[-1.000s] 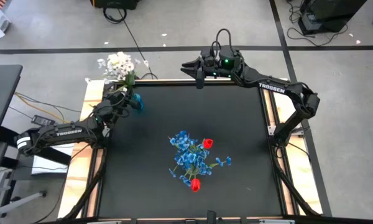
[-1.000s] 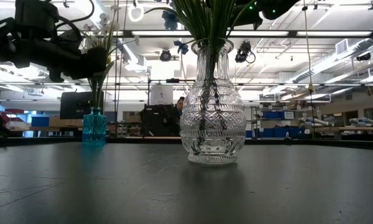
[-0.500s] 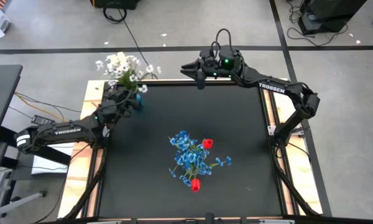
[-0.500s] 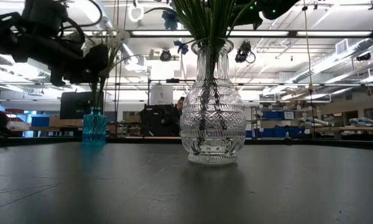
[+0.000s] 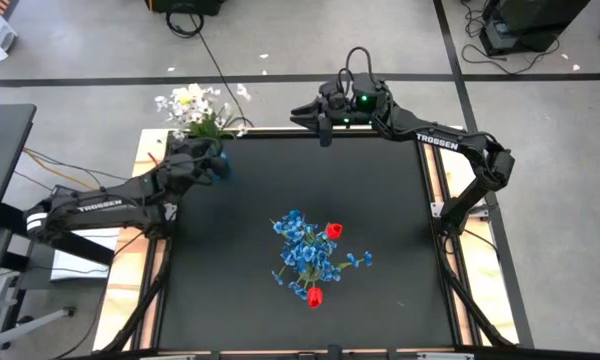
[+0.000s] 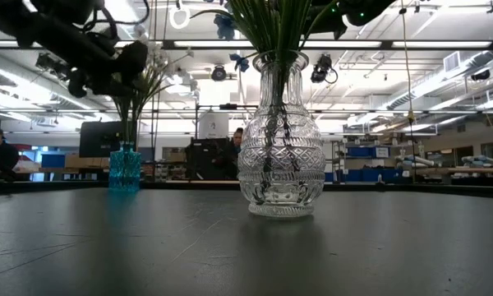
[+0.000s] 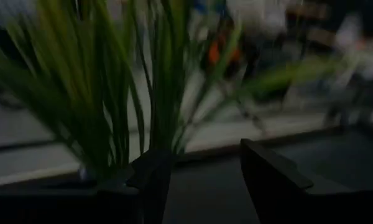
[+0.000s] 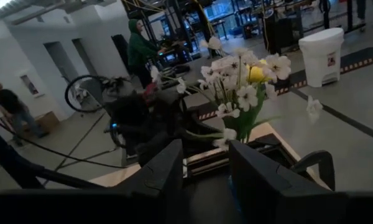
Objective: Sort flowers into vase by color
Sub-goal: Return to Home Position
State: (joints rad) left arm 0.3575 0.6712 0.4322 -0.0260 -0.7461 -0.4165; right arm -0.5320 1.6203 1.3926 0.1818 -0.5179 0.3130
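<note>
high: even, bright | low: ceiling strip lights glaring | left wrist: dim | right wrist: bright

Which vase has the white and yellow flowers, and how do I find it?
Start at the black table and look to its far left corner. There stands the blue vase, holding white blossoms and a yellow tulip. Unlike the large clear glass vase mid-table, it is small, slim and tinted blue.

- One clear glass vase.
- One small blue vase.
- Two red tulips.
- One yellow tulip.
- Blue bunches and white sprigs: too tangled to count.
- Two robot arms.
</note>
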